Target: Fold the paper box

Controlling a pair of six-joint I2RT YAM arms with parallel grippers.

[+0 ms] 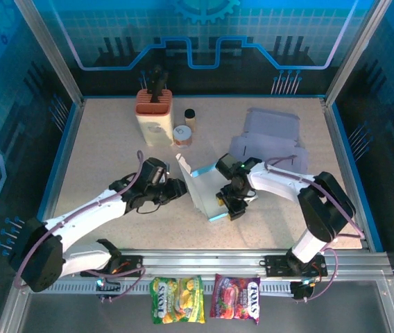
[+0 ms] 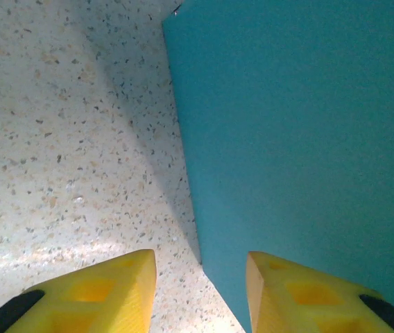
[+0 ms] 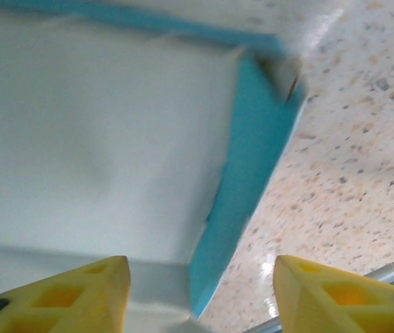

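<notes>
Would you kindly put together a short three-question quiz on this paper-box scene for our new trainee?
1. True or false: the teal-and-white paper box lies completely flat on the speckled table.
2. Multiple choice: what stands next to the small round tin at the far side of the table? A. a blue bowl B. an orange-topped cream block holder C. a red mug
3. Fill in: in the right wrist view, the right gripper has its jaws ____, with the box's teal edge between them.

Key: 1 false, a panel stands up; 2 B; 3 open.
</notes>
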